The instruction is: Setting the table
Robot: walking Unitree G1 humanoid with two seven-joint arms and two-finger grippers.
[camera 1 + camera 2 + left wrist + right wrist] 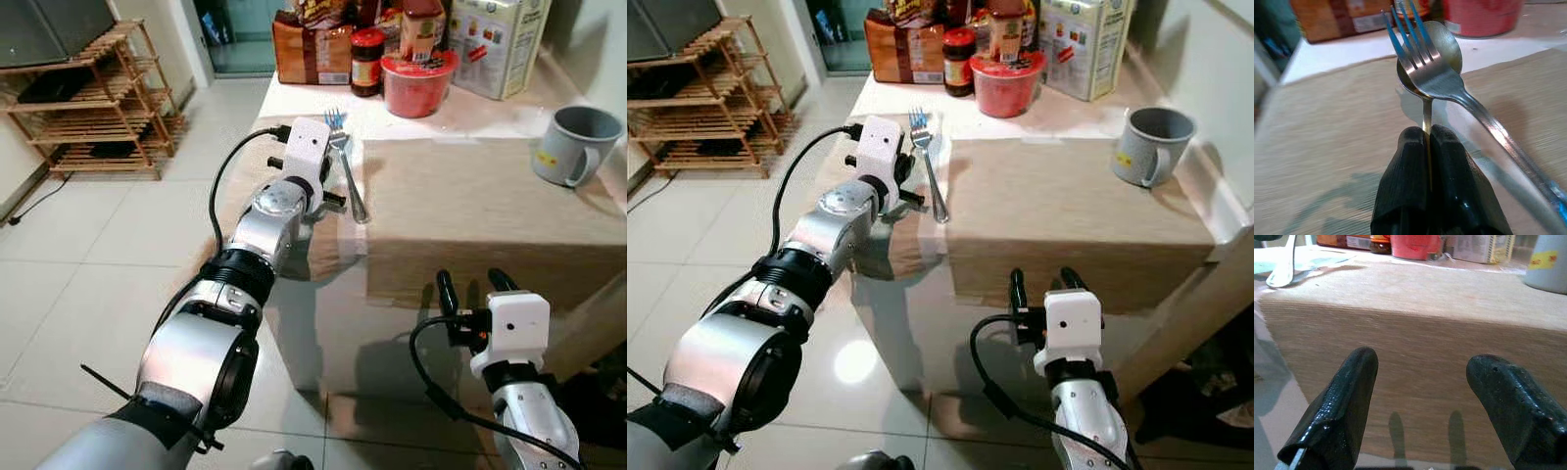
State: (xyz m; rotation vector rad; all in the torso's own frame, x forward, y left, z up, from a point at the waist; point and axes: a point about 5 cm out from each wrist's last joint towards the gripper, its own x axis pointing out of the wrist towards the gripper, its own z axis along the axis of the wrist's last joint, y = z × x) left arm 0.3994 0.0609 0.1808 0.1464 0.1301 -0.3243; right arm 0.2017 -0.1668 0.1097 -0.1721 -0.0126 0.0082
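Note:
My left gripper (pixel 1426 133) is shut on the thin handle of a spoon (pixel 1442 41), held edge-on over the beige placemat (pixel 480 196) at the table's left end. A fork (pixel 349 166) with bluish tines lies across the spoon's bowl; its handle runs toward me along the placemat's left edge. In the left eye view the left wrist's white camera box (pixel 306 147) covers the fingers. My right gripper (pixel 473 284) is open and holds nothing, low in front of the table's near edge and facing the hanging cloth.
A grey mug (pixel 573 142) stands at the table's right. Along the back are a red lidded tub (pixel 416 83), a dark jar (pixel 367 61), a bread bag (pixel 313 49) and a carton (pixel 500 39). A wooden rack (pixel 98 98) stands on the tiled floor at left.

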